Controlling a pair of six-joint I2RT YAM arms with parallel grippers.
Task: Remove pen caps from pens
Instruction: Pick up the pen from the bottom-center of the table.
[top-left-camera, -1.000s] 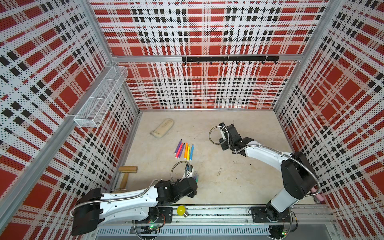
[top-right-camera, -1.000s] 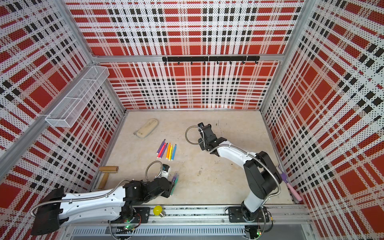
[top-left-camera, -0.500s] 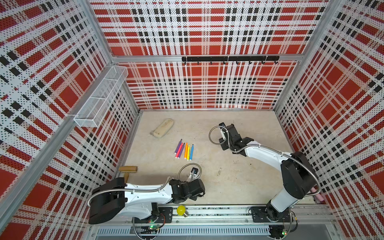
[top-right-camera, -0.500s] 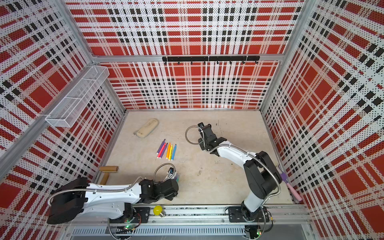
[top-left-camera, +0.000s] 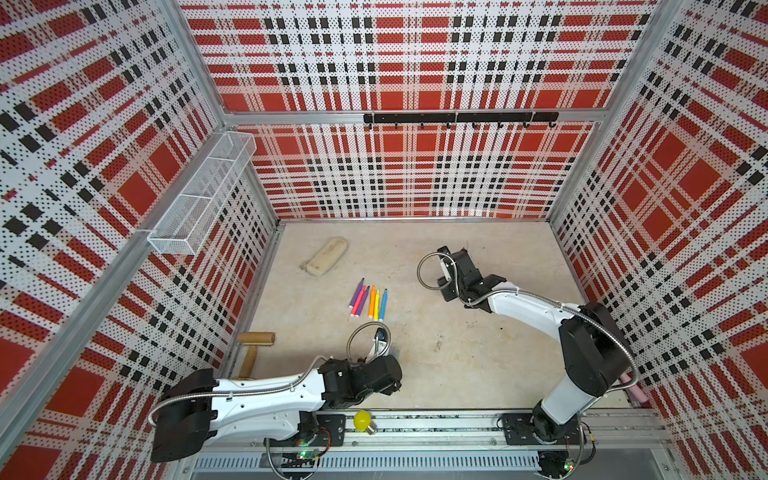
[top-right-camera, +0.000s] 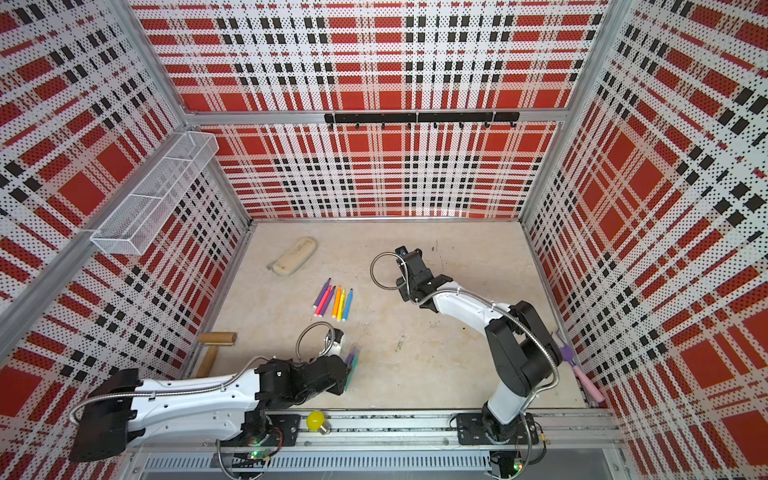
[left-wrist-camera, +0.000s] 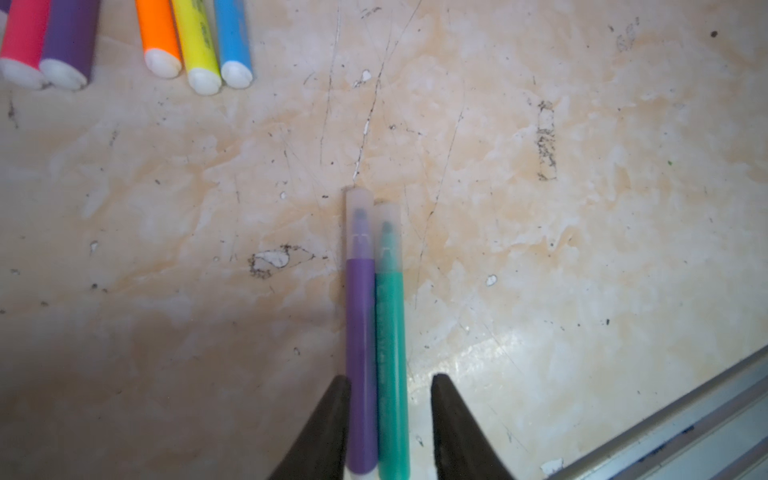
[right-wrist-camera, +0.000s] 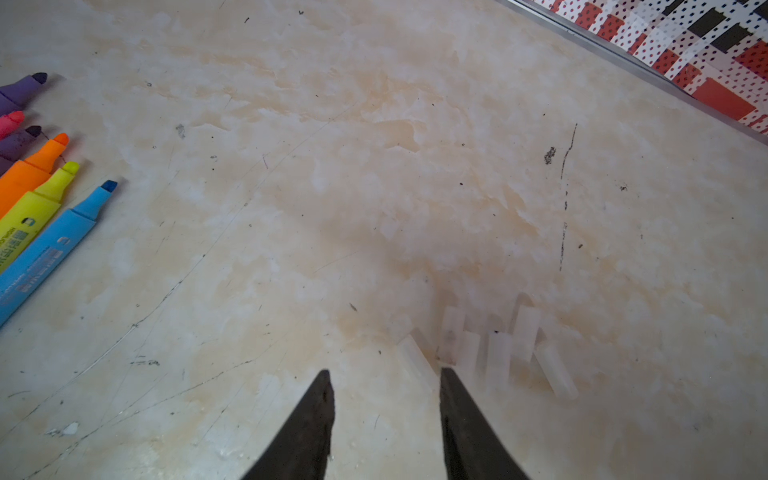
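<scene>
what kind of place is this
Probably a robot test cell, not a home: a left arm and right arm mounted on a metal rail, perforated plaid panels boxing in a scuffed tabletop.

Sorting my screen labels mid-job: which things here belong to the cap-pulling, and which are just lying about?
Job: purple pen and teal pen, both capped; six uncapped pens; loose caps.
Lying about: pouch; mallet; yellow bulb; pink-handled tool.
</scene>
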